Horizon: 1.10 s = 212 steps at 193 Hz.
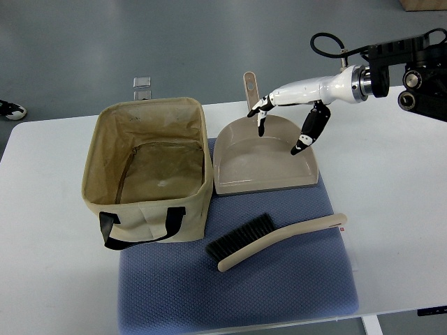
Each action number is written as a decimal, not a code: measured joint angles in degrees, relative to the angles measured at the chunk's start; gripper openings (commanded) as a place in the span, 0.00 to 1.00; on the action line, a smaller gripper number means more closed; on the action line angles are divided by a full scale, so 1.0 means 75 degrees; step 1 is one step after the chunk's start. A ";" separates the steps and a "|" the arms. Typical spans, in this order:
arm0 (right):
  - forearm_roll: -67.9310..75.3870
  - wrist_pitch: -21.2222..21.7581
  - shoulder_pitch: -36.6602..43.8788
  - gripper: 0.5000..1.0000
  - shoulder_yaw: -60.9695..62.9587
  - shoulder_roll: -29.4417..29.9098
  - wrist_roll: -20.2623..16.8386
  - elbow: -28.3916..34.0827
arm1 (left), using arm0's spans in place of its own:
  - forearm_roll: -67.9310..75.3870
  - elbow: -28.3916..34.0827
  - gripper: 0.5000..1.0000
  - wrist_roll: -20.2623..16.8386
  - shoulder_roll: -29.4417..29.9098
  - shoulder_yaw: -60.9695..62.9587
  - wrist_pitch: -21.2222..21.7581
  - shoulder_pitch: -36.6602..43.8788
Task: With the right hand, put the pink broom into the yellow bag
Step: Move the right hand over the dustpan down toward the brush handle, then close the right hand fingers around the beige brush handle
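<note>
Top view of the work surface. The right hand enters from the right edge and hangs above the far part of the dustpan, its fingers spread and pointing downward, holding nothing. The left arm is out of view except for a fingertip at the left edge.

The broom lies flat on the blue mat, nearer the robot than the dustpan and apart from it. Its colour reads pale beige-pink. Its long axis runs almost left to right with a slight tilt: the dark bristles sit at the left end, and the handle rises gently toward its far-right tip, close to the mat's right edge.

From the fingers, the broom therefore lies toward the near side, slightly left at the bristle end, with the near part of the dustpan between. The handle's right portion is the part closest to the arm's side of entry, so a grasp there seems the natural choice.

The bag, tan-yellow with black straps, stands open at the left, just beside the dustpan; its interior appears empty. The broom has not yet been lifted.
</note>
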 measured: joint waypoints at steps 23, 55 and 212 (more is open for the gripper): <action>-0.0168 0.0013 0.0062 0.86 -0.0324 -0.0096 -0.0031 0.0450 | 0.0000 0.0000 1.00 0.0000 0.0000 0.0000 0.0000 0.0000; -0.0121 -0.0119 -0.0101 0.86 -0.0393 -0.0227 -0.0072 0.0652 | 0.0000 0.0000 1.00 0.0000 0.0000 0.0000 0.0000 0.0000; 0.0044 -0.1734 -0.2802 0.86 0.0214 -0.0807 -0.0463 0.0898 | 0.0000 0.0000 1.00 0.0000 0.0000 0.0000 0.0000 -0.0047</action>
